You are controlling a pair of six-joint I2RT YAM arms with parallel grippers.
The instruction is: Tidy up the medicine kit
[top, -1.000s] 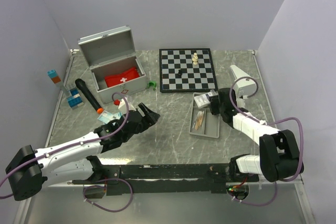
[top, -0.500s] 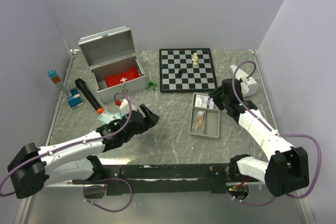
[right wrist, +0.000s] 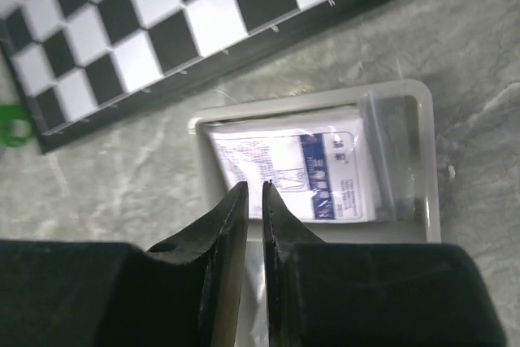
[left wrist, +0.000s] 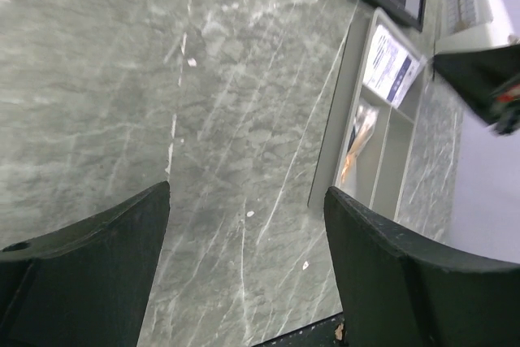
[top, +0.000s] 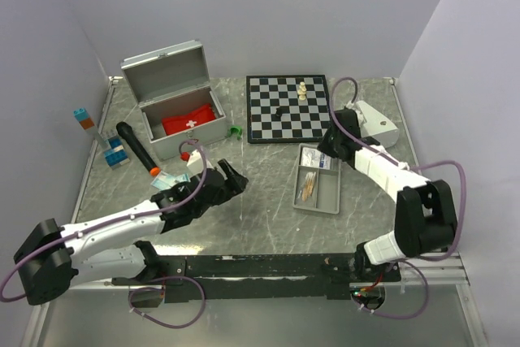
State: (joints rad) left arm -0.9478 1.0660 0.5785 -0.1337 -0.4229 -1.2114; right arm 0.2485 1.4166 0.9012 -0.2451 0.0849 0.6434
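Right gripper (right wrist: 254,188), nearly clenched and empty, hovers over the tray's (right wrist: 430,160) packet (right wrist: 296,175) beside the chessboard (right wrist: 162,30) edge; left gripper (left wrist: 245,194) gapes above tabletop (left wrist: 122,79).

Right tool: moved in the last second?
Yes. The right tool shifted away from the arm bases toward the near right corner of the chessboard, and now hangs over the far end of the grey tray.

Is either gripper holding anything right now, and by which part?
Nothing visible. Left gripper open, empty; right gripper nearly shut above the white packet in the tray.
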